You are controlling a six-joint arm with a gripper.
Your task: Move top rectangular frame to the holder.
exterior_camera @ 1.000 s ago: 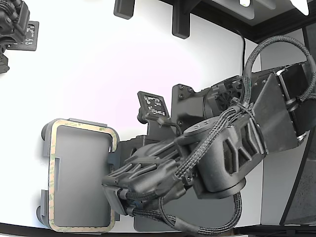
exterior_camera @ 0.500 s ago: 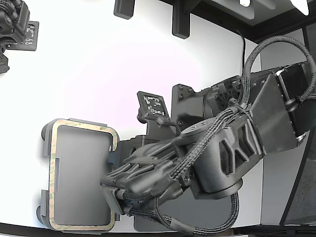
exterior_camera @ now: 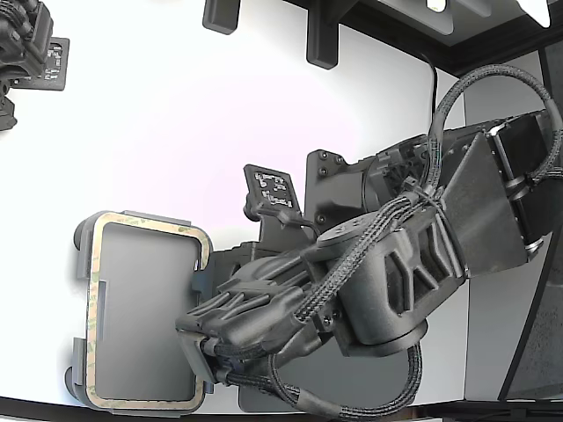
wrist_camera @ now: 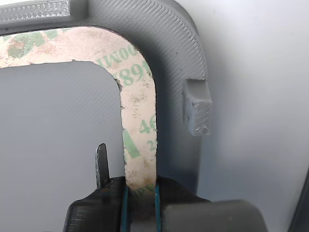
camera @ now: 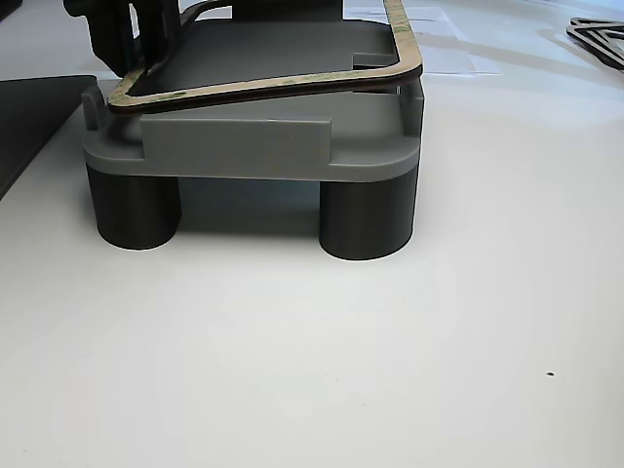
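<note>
The top rectangular frame [exterior_camera: 95, 290], a thin tan-olive ring, lies over the light grey holder [exterior_camera: 81, 236] at the exterior view's lower left. My gripper [exterior_camera: 201, 353] reaches its right-hand long side from the right. In the wrist view the frame [wrist_camera: 138, 121] strip runs between my gripper [wrist_camera: 141, 193] fingers, which are shut on it, above the holder [wrist_camera: 178, 48] rim. In the other view the frame [camera: 292, 86] sits tilted on the holder [camera: 234, 146]: low at the gripper [camera: 132, 39] end, raised at the other.
A dark flat mat [camera: 29, 117] lies beside the holder, under my arm. A tag-like board is mounted on my arm. A second arm [exterior_camera: 26, 44] is at the exterior view's top left, and black brackets [exterior_camera: 321, 40] at the back edge. Another dark frame [camera: 597, 34] lies far off.
My arm and gripper have eased slightly down and left in the exterior view. The frame stays over the holder with hardly any shift.
</note>
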